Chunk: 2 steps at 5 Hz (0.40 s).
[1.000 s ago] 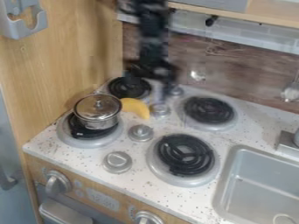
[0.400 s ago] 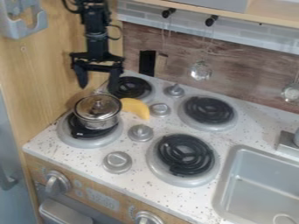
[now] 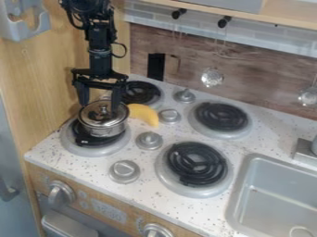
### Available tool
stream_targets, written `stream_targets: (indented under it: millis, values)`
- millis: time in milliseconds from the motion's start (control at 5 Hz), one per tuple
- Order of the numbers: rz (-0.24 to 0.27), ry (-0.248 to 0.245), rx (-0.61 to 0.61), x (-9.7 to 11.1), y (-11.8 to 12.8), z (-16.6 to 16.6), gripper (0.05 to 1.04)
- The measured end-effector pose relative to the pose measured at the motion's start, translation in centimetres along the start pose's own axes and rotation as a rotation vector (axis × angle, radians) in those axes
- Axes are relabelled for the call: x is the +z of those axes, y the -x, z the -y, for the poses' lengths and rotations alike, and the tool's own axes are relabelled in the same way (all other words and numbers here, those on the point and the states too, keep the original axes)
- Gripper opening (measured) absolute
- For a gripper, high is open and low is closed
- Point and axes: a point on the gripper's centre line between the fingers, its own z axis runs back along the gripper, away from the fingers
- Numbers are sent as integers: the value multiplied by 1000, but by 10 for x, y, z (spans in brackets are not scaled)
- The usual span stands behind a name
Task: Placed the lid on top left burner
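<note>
Claw [image 3: 99,106] spread above lid [image 3: 91,115]; pot [image 3: 102,131] on burner [image 3: 85,149] near wooden wall [image 3: 37,88].

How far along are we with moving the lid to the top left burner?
Done: the gripper is positioned over the lid. In hand: nothing; the fingers are open, and the lid sits on the saucepan at the front left burner. Left: grasp, lift and set it on the top left burner.

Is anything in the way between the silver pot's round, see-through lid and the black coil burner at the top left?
Nothing visible blocks the route from the round, see-through lid to the black coil burner. The curved yellow object lies beside it, near the burner's front edge.
</note>
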Motion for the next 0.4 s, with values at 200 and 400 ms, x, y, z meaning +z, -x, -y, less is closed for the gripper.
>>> stream_targets:
  millis: [200, 400]
  values:
    - [-24, -16, -7, -8, 0, 2, 945]
    - [-24, -20, -17, -7, 0, 4, 643]
